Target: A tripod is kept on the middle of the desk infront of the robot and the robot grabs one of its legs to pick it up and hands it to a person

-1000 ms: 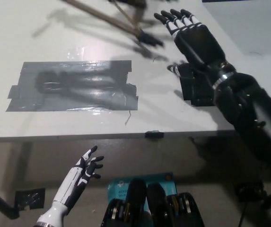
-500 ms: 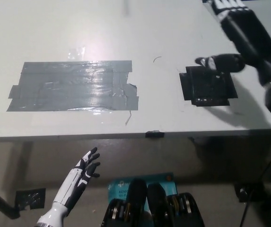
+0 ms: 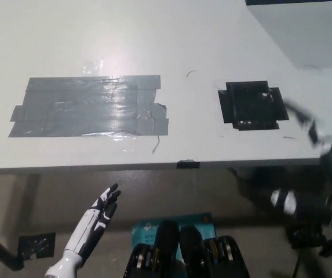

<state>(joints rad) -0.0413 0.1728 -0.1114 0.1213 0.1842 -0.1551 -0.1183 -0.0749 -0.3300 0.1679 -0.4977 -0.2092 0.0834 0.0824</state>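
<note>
Two hands: the left lies below the desk's front edge, the right is over the desk's right side, both holding nothing.
Left hand [image 3: 103, 208]: white, off the front edge toward the left, fingers slightly apart and pointing up toward the desk [image 3: 212, 52].
Right hand [image 3: 322, 174]: black, a motion-blurred streak at the front right corner; its fingers cannot be made out.
Tripod: not in view anywhere on the desk, so its place relative to either hand cannot be told.
Grey tape patch [image 3: 87, 106]: wide, glossy, wrinkled strips, left of centre.
Black tape patch [image 3: 251, 105]: small, matte, squarish, toward the right.
Desk: smooth pale top with a glare spot.
Floor: dull grey-brown below.
</note>
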